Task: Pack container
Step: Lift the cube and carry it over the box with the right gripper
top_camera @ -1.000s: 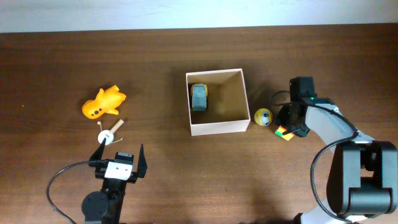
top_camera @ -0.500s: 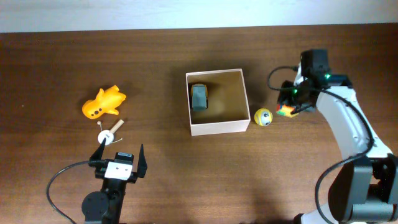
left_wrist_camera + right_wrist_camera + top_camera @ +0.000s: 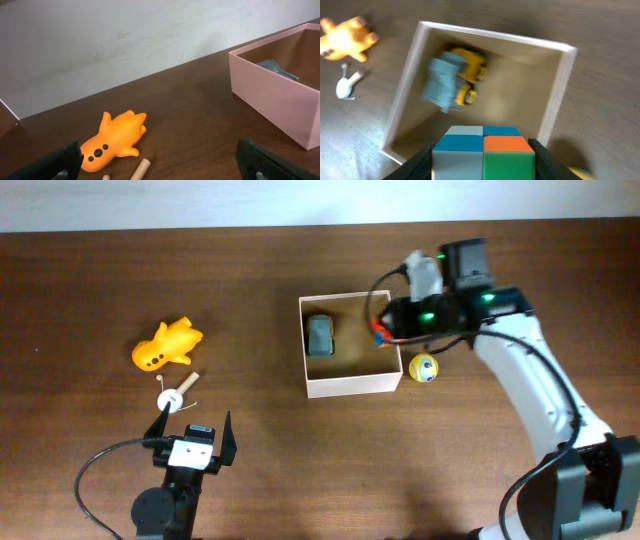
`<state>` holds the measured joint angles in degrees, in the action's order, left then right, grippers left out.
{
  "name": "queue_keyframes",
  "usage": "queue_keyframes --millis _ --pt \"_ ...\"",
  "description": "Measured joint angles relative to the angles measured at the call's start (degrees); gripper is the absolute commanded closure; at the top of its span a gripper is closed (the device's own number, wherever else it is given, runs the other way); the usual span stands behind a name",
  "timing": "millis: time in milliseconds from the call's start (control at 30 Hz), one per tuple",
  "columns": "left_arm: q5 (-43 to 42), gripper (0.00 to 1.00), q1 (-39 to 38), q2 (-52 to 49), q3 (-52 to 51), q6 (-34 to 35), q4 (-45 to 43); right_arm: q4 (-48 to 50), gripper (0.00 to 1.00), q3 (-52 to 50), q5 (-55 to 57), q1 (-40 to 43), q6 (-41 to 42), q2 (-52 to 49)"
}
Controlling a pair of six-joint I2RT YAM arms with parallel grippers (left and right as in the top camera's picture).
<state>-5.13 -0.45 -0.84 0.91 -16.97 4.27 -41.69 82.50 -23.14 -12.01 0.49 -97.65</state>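
Observation:
The container (image 3: 346,387) is a square white-walled cardboard box with a tan inside, mid-table; it also shows in the left wrist view (image 3: 280,102) and the right wrist view (image 3: 555,115). A grey and yellow toy truck (image 3: 320,336) lies in its left half, also in the right wrist view (image 3: 452,80). My right gripper (image 3: 385,333) is shut on a multicoloured cube (image 3: 483,154) and holds it over the box's right edge. My left gripper (image 3: 190,430) is open and empty near the front left, its fingers low in the left wrist view (image 3: 160,162).
An orange toy animal (image 3: 166,346) lies at the left, also in the left wrist view (image 3: 114,135). A small white rattle drum with a wooden handle lies just in front of the left gripper. A yellow ball (image 3: 423,367) sits against the box's right front corner.
My right arm has lifted the cube from the table right of the ball and carried it left and up, over the box's right edge. The left arm has not moved.

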Motion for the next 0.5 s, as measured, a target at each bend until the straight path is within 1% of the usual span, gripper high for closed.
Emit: queue_keyframes --millis 233,500 --pt "0.0 0.01 0.0 0.0 0.0 0.0 0.0 3.9 0.50 0.0 5.3 -6.2 -0.5 -0.5" --pt "0.0 0.01 0.0 0.0 0.0 0.0 0.0 5.4 0.50 0.0 11.8 -7.2 -0.9 -5.7"
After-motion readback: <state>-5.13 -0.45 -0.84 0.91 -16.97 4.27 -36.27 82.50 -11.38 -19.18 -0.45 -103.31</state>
